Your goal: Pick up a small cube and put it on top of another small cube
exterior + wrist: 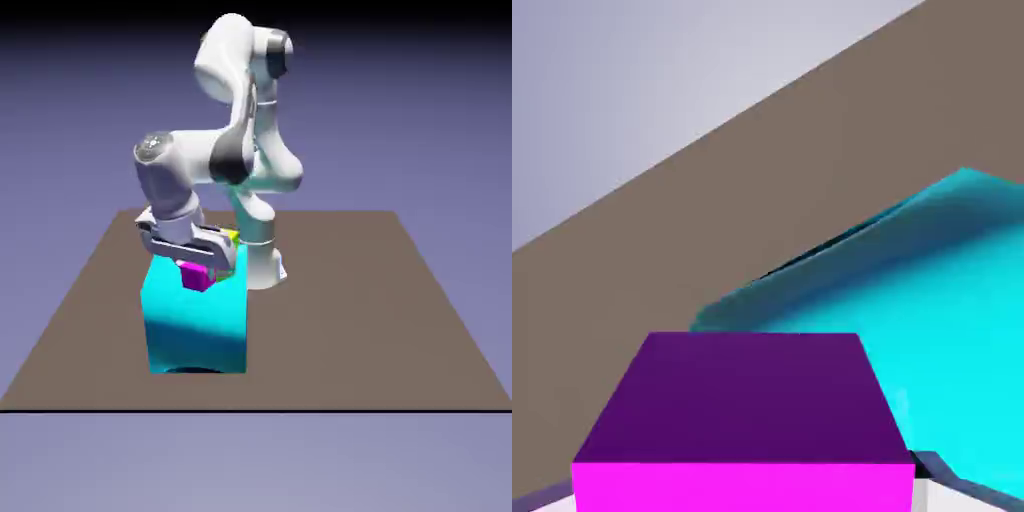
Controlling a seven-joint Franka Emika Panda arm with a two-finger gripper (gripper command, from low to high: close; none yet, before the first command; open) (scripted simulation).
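Pinching the small magenta cube [196, 276], the white two-finger tool [197, 266] is hovering. The big cyan block [197, 325] is standing on the brown tabletop [340, 330].

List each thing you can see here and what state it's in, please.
gripper, shut on the pink cube
pink cube, held between the fingertips; contact with the block unclear
blue block, standing on the table
yellow-green object, partly hidden behind the gripper
arm, bent, hand above the block
table, flat, bearing the block

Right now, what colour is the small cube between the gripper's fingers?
Magenta, darker on one face; the hand view shows it best.
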